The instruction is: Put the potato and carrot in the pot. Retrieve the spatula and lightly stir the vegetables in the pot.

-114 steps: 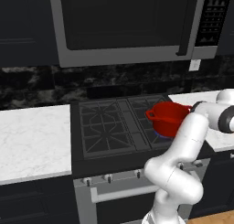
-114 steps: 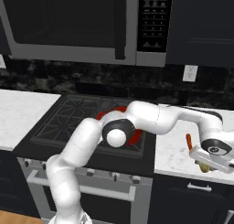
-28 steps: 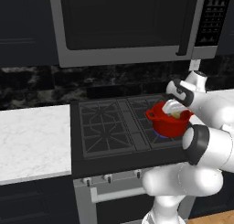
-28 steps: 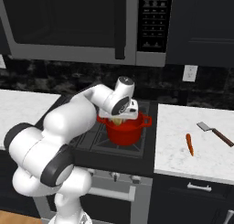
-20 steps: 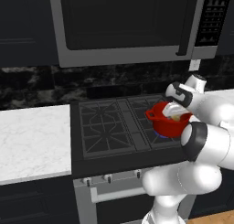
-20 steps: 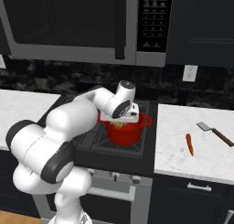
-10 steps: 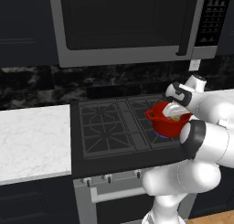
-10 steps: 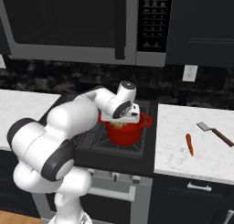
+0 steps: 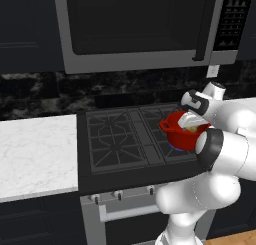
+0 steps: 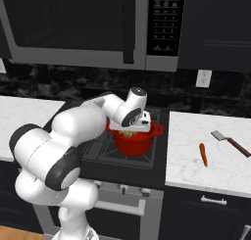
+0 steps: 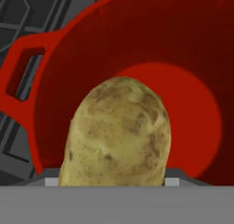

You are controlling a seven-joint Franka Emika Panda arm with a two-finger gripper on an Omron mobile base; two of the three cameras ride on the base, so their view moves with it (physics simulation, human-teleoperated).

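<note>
The red pot [image 10: 133, 145] stands on the stove's front right burner, also seen as the pot [image 9: 175, 135] in the left base view. My gripper [image 10: 130, 130] hangs at the pot's mouth, shut on the potato [image 11: 118, 132], a beige speckled lump held upright over the pot's red floor [image 11: 192, 95]. The fingers are almost hidden behind the potato. On the white counter to the right lie the carrot [image 10: 203, 155] and, further right, the spatula [image 10: 230, 141] with its blade toward the stove.
The black stove [image 9: 120, 139] has open grates left of the pot. A microwave [image 10: 88, 23] hangs above it. A white counter [image 9: 35, 154] lies to the left, another counter [image 10: 211, 170] to the right. My own arm [image 10: 83, 121] arcs over the stove's left half.
Since 5.7 s ago the arm has swung from the right counter to the pot with the potato. Over the last second the gripper has sunk slightly into the pot's mouth.
</note>
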